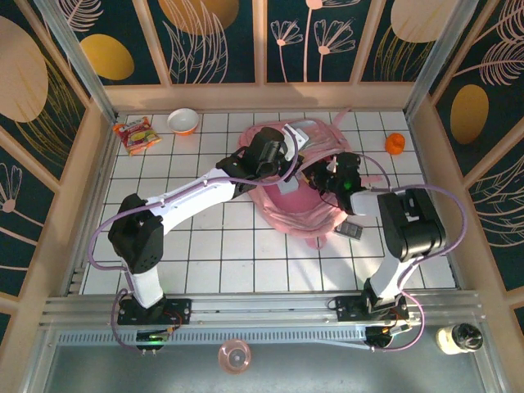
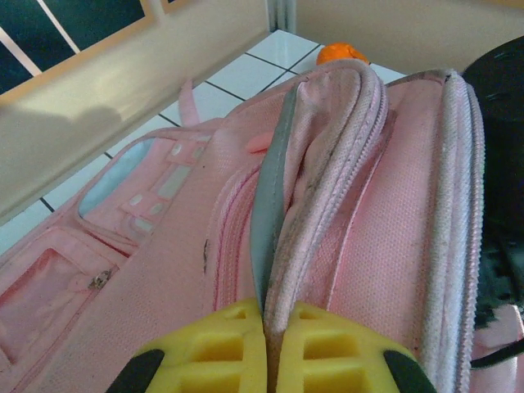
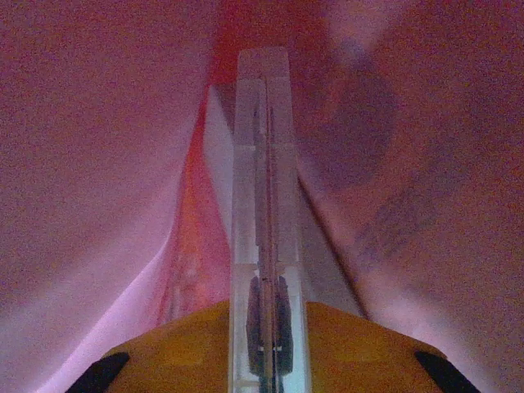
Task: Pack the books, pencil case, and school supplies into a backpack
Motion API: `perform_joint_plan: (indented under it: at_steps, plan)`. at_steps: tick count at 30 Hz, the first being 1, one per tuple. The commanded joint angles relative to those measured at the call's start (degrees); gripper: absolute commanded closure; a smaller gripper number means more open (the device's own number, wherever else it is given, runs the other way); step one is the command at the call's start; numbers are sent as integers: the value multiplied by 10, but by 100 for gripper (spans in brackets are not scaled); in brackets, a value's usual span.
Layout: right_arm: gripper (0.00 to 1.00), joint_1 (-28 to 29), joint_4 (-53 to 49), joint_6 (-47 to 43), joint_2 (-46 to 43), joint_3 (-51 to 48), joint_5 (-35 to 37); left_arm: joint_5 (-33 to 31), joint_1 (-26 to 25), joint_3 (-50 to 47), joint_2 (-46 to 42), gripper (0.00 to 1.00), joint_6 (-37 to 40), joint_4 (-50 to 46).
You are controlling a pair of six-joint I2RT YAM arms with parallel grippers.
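Two holds are seen. The rim of the pink backpack (image 2: 372, 237) is pinched between the clenched fingers of the left gripper (image 2: 266, 332); its soft, sagging cloth is judged best taken at the stiffer zip seam (image 2: 360, 123). A clear slim packet (image 3: 262, 164) is clamped edgewise in the right gripper (image 3: 266, 336), with backpack cloth close on both sides of the fingers (light and slick, so likely to slip).

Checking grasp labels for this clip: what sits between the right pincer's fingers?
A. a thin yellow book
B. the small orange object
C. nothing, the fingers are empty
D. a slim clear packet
D: in the right wrist view the right pincer is closed on a slim clear packet, with the fabric of the pink backpack all around it.
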Motion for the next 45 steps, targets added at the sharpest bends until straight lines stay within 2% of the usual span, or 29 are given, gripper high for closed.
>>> perform_joint_plan:
  at_steps: [1, 3, 4, 8, 10, 19, 26, 31, 36, 40, 45]
  plan:
    - [73, -14, 29, 14, 18, 15, 16, 18, 1, 30, -38, 100, -22, 87]
    - [54, -21, 10, 2, 4, 5, 24, 11, 2, 29, -39, 100, -20, 83]
    - [50, -24, -4, -5, -9, -1, 32, 9, 3, 27, -39, 100, -21, 83]
    - [34, -35, -88, -50, -87, -32, 57, 6, 7, 16, -42, 100, -26, 85]
    - [31, -40, -142, -72, -132, -46, 68, 3, 7, 9, -43, 100, -28, 88]
    - [31, -60, -404, -132, -383, -86, 107, -15, 11, -29, -53, 100, -24, 87]
    - [31, -71, -567, -151, -535, -50, 153, -16, 11, -105, -74, 100, 12, 63]
    - [30, -72, -605, -185, -566, -12, 150, -12, -2, -212, -101, 100, 72, 35]
    - [31, -72, -584, -207, -537, -13, 111, -25, -37, -288, -84, 100, 119, -3]
    - [32, -61, -557, -212, -514, -14, 91, -35, -45, -311, -69, 100, 83, -19]
    - [32, -46, -536, -253, -505, -6, 108, -8, -45, -354, -124, 100, 15, 13]
